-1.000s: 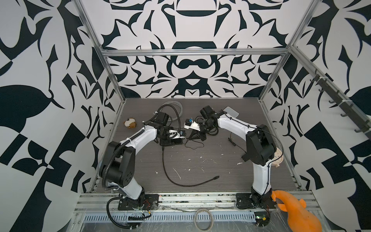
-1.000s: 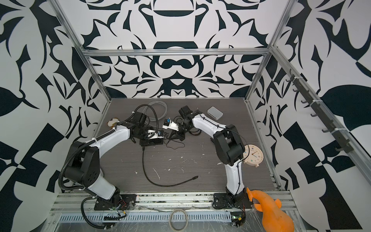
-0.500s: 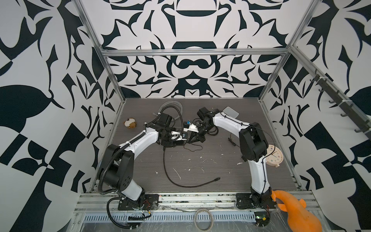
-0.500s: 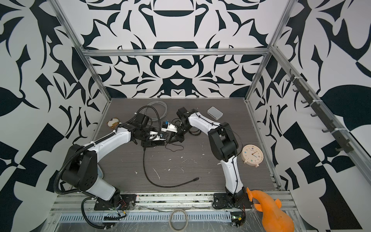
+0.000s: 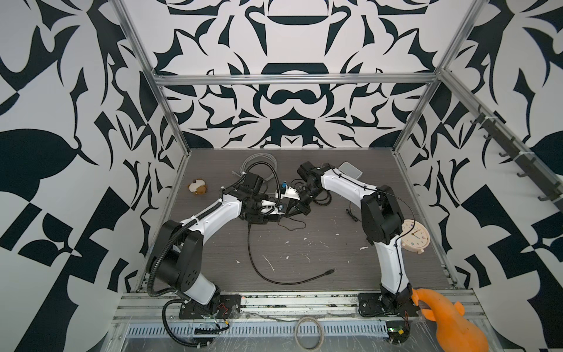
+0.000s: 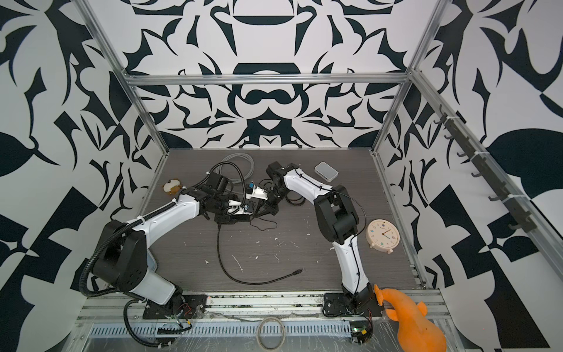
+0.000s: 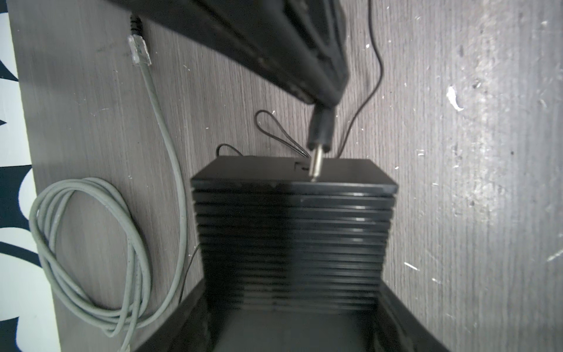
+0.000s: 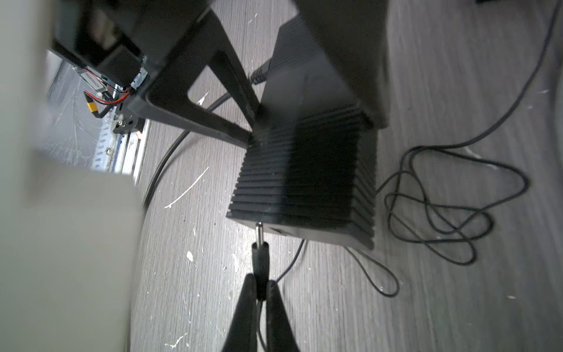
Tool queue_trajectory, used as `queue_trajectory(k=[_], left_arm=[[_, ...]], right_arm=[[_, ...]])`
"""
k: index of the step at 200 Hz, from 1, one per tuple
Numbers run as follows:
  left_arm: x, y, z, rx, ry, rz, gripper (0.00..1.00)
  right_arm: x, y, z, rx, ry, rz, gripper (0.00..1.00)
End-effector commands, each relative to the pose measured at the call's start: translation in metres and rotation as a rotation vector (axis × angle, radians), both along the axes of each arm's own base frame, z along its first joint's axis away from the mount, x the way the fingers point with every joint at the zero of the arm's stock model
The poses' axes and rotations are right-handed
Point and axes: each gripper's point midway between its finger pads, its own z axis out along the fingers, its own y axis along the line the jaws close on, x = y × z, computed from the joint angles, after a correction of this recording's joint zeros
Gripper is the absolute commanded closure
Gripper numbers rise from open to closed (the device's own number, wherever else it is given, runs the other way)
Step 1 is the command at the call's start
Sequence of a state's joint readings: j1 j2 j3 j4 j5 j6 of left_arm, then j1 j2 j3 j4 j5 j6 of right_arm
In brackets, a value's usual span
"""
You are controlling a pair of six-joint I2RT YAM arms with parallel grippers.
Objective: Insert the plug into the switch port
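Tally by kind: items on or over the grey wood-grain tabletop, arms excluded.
Cables: 3 (grey coiled network cable, thick black cable, thin black cord with barrel plug)
Boxes: 2 (black ribbed switch box, small grey box)
Clocks: 1 (cream round alarm clock)
Toys: 1 (small brown-and-white toy)
Total: 7

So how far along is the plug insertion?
Done: left gripper clamps the switch, and right gripper pinches the plug. In hand: plug tip is at the switch's end face, metal pin fully exposed. Remaining: line it up and seat it.
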State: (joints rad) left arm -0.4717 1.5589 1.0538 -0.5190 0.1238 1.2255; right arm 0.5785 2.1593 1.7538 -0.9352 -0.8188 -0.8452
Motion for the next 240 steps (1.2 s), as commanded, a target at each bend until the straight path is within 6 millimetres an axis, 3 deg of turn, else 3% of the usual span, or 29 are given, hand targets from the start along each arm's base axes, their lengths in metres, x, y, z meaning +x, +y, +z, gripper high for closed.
queue_trajectory(k=[1,77,124,202,224,228,231,240], left_arm=[[-0.004,0.000,0.009,-0.008,-0.029,-0.025,0.57],[-0.005,0.002,0.005,0.020,-0.026,-0.025,0.57],[-0.016,0.022,-0.039,0.130,0.100,0.017,0.56],[-0.023,0.039,-0.079,0.203,0.211,0.054,0.52],[-0.022,0.042,-0.081,0.198,0.205,0.066,0.45],[-0.021,0.043,-0.080,0.197,0.201,0.071,0.17],[-0.021,0.043,-0.079,0.195,0.201,0.072,0.04],[-0.017,0.043,-0.074,0.178,0.191,0.084,0.01]], right_arm=[[-0.003,0.000,0.010,-0.009,0.002,0.005,1.00],[0.002,0.003,0.010,-0.019,0.016,-0.012,1.00],[0.008,-0.009,-0.003,-0.032,0.044,-0.054,1.00],[0.016,-0.022,-0.014,-0.074,0.046,-0.092,1.00],[0.016,-0.022,-0.015,-0.075,0.049,-0.095,1.00],[0.016,-0.023,-0.015,-0.077,0.049,-0.096,1.00],[0.015,-0.023,-0.016,-0.078,0.050,-0.095,1.00],[0.016,-0.022,-0.015,-0.078,0.049,-0.096,1.00]])
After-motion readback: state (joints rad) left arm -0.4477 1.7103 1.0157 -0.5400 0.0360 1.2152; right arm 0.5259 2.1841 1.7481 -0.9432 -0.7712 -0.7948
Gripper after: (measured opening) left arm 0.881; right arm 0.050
